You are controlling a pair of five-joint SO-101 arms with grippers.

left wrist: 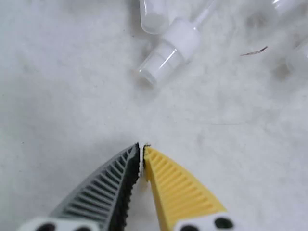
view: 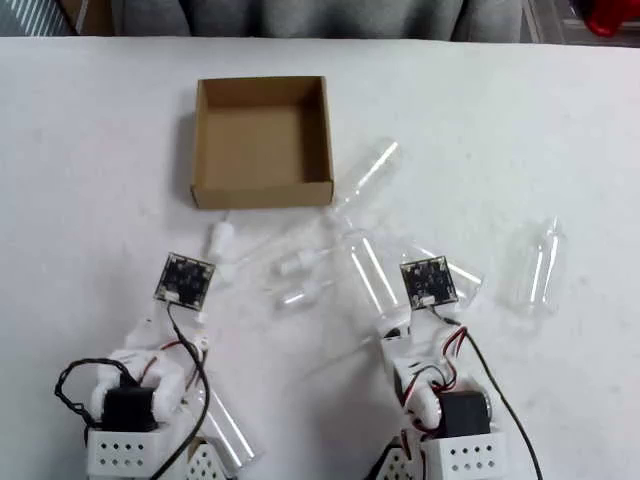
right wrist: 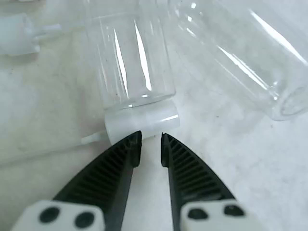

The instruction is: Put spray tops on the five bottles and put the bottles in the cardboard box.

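I see 5 clear bottles by 1 cardboard box. My left gripper is pinched together and my right gripper is barely parted.

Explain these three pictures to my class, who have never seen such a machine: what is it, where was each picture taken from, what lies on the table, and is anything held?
These are two small robot arms side by side at a white table. One picture looks down from above; the other two come from a camera on each arm's wrist. On the table lie clear bottles on their sides, loose white spray tops and an empty cardboard box. The left gripper is shut, the right gripper slightly open near one bottle; neither holds anything.
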